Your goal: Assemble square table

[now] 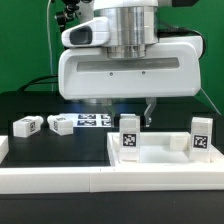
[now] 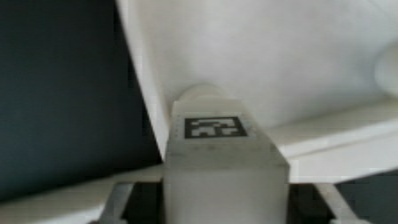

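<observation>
Plainly, the stubby white leg [image 2: 214, 105] carries a black-and-white tag [image 2: 215, 127].

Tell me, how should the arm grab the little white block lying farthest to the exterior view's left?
Grip the white block around its middle, across its two long sides, coming straight down from above. It lies flat on the table, apart from the next block, so there looks to be room on either side.

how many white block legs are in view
4 stubby white tagged block legs: one lying at the exterior view's far left, one lying beside it, one upright near the middle, one upright at the right. None obviously hidden.
</observation>
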You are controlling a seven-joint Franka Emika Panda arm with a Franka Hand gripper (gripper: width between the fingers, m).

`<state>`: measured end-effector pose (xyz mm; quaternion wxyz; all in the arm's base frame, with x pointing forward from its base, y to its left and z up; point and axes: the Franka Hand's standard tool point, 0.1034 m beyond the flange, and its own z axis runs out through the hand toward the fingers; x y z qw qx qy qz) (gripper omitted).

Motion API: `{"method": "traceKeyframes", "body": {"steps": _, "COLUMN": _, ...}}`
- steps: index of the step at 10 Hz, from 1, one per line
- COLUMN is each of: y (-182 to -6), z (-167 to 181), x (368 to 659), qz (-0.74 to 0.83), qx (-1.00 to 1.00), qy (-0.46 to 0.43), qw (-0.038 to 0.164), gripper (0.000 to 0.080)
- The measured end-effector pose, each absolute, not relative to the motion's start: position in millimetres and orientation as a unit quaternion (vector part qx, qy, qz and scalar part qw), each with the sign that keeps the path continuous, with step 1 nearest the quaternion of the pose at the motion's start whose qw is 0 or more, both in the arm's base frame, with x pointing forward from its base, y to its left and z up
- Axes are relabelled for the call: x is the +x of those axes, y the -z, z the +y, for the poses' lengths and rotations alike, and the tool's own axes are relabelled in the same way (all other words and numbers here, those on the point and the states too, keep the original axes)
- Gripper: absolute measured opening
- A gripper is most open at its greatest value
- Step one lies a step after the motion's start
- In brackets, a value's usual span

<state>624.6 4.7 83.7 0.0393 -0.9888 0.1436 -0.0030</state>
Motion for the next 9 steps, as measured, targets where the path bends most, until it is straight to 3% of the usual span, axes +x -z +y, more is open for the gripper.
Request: {"method": "traceKeyframes", "body": {"steps": 9, "y": -82.9, "z": 1.8, "x": 626.6, "qz": 0.544, "qx": -0.838, "qy": -0.009, "qw": 0.053, "gripper": 0.0289}}
